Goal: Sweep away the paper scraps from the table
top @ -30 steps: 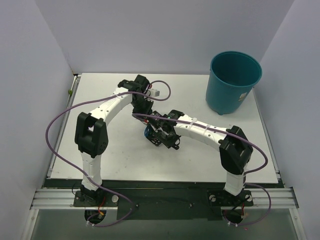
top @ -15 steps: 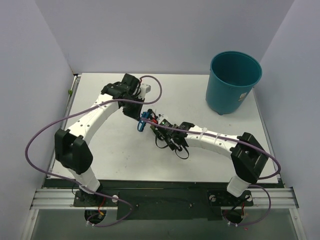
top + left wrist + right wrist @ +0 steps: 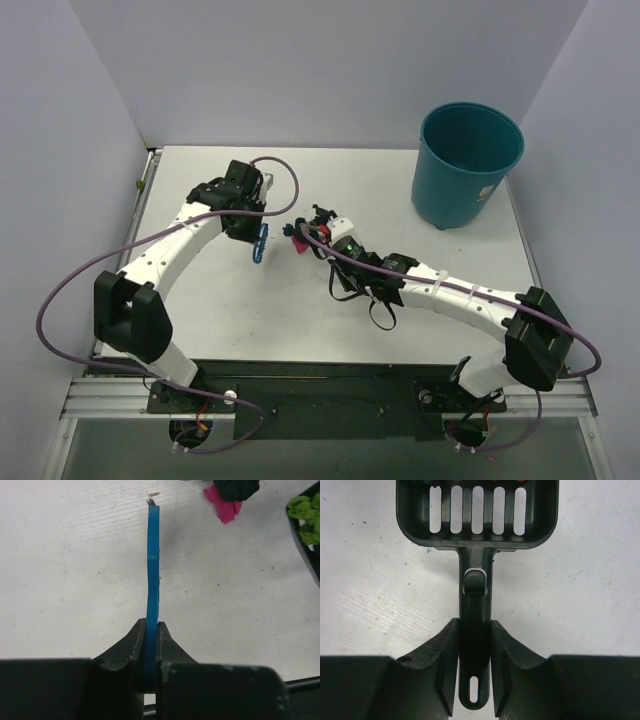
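On the desk, left of its middle, the left fingers pinch tight on a blue brush, the paper scraps lie just right of it near mid-desk, some green ones inside the black scoop whose handle the right fingers clamp, with a teal bin at the far right corner.

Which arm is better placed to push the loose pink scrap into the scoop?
Left. The left gripper is shut on the brush, and the pink scrap lies between brush and scoop. The right gripper just holds the scoop, likely as catcher.
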You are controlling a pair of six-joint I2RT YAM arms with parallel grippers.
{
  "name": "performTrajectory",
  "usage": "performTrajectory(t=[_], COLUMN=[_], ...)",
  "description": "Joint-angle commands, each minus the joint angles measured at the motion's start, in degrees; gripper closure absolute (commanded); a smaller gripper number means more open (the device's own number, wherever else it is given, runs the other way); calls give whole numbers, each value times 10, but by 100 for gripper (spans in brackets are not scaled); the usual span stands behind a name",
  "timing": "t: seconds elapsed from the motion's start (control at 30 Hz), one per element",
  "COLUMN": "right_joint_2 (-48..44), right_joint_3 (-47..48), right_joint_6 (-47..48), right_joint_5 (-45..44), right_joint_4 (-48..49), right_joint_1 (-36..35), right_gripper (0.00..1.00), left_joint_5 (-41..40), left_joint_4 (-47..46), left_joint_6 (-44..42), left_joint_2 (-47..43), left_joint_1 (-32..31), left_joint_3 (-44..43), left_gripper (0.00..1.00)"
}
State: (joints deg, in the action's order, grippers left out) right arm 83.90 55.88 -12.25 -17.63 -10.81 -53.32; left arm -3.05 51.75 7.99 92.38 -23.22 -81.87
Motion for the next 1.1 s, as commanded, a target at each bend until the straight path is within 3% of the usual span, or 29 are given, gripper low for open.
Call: performTrajectory(t=[0.0,0.23,0.47,0.67,0.9,1.07], right_joint_2=[-43,-87,-95,-88,-42,-50], right_joint_3=[16,101,242,359,447,381], right_joint_6=[-7,-14,-27,-51,-134,-244], right_joint_5=[-36,-23,15,60,271,430], right_joint_4=[-10,-97,-222,-265,-260,-115], right_joint_1=[-2,25,130,254,449,528], right_gripper=[100,100,100,100,100,100], left_joint_5=[-38,-49,-50,-48,-42,-39], left_joint_4=[-51,-60,-60,-60,-60,-59], left_joint_6=[21,22,22,22,22,22], left_joint_2=[-50,-61,-59,-56,-48,-45], left_joint_1=[4,4,5,5,5,5], left_joint_3=[5,12,12,13,13,13], left_gripper=[100,100,100,100,100,100])
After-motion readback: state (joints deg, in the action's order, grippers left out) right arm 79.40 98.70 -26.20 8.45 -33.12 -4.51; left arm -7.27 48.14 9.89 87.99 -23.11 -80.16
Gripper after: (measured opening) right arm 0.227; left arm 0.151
